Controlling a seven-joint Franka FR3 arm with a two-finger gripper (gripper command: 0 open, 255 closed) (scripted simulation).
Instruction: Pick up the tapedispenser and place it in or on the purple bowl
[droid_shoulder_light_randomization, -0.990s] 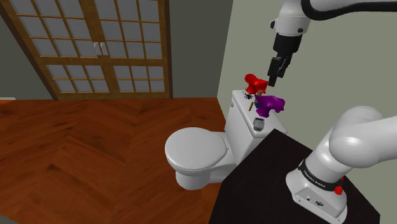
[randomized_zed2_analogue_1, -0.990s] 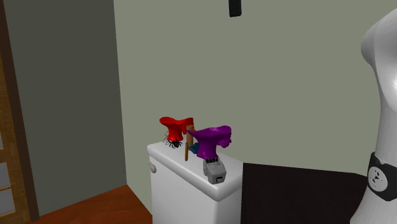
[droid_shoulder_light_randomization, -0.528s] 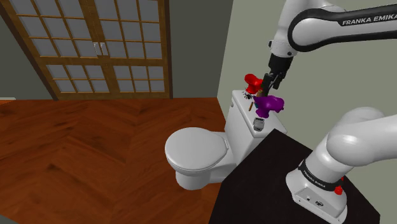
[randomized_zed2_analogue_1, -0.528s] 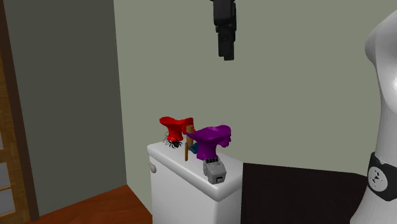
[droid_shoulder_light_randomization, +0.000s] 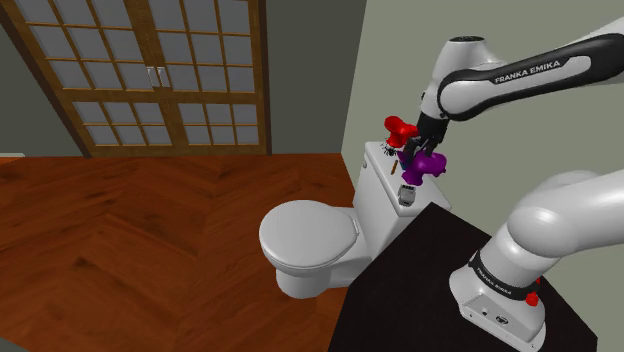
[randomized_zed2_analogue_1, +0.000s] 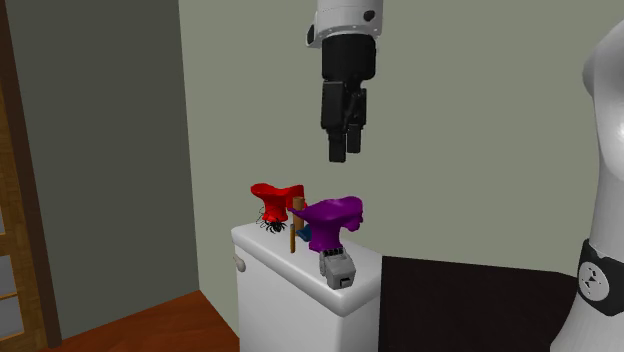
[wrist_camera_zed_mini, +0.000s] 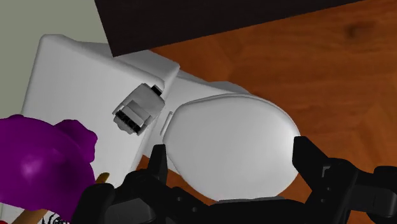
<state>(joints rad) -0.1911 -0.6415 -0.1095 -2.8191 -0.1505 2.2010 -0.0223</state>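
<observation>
Grey and blocky, the tapedispenser (randomized_zed2_analogue_1: 337, 268) sits on the white toilet tank (randomized_zed2_analogue_1: 268, 262), at the end nearest the dark stand. It is just beside the foot of the purple bowl (randomized_zed2_analogue_1: 333, 215), and I cannot tell whether the two touch. A red piece (randomized_zed2_analogue_1: 275, 195) stands farther along the tank.

The tool (randomized_zed2_analogue_1: 342, 150) hangs above the tank, well clear of everything on it. In the second exterior view it is roughly over the purple bowl rather than over the tapedispenser. In the wrist view its black fingers (wrist_camera_zed_mini: 159, 160) are spread apart with nothing between them. Past them that view shows the tapedispenser (wrist_camera_zed_mini: 135, 109) off to one side, toward the purple bowl (wrist_camera_zed_mini: 38, 167), and the toilet lid (wrist_camera_zed_mini: 229, 137).

By my reading this is the approach step: nothing is gripped and the pick is not yet begun. The next move calls for shifting the tool sideways until the tapedispenser lies centred between the fingers. It then needs a straight descent, with the fingers kept wide enough to straddle the body. The bowl is the near neighbour, so the finger on that side needs room to pass without knocking it.
</observation>
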